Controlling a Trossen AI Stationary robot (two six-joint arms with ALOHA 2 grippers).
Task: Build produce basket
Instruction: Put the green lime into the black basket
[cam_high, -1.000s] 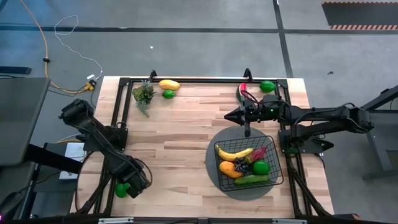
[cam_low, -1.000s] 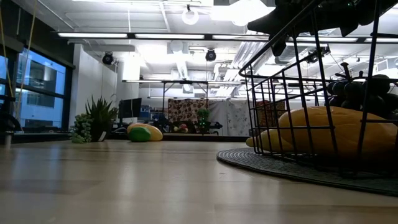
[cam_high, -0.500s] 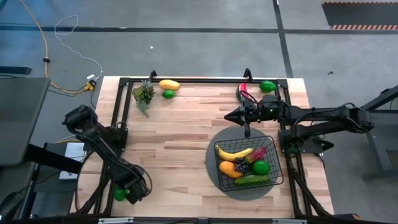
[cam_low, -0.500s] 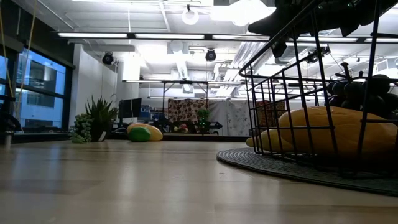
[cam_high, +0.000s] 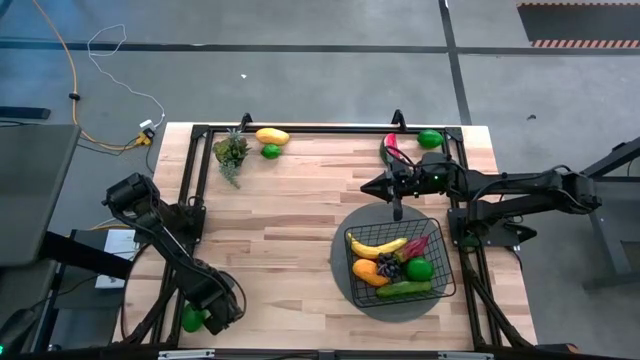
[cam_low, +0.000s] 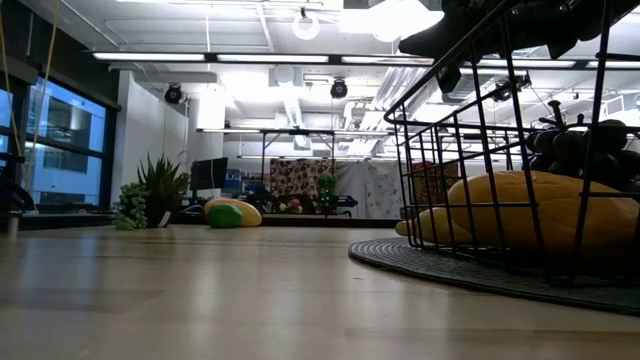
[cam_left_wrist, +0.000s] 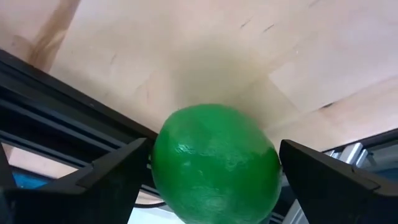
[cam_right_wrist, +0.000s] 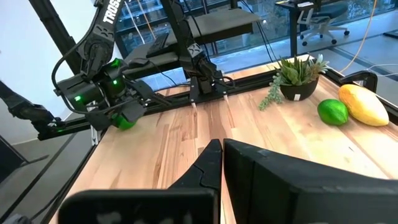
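Open around a lime (cam_left_wrist: 214, 163), left gripper (cam_high: 197, 318) seemingly overhangs table edge (cam_high: 160, 290).

The left claw (cam_high: 197, 318), open around a green lime (cam_high: 191, 319), has moved toward 6 o'clock and slightly toward 9 o'clock, closer to the near edge of the desk (cam_high: 290, 230).

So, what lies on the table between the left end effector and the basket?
Only bare table and the edge of the grey mat, as the high view shows. The left end effector is open around a lime at the near-left corner; the basket sits right.
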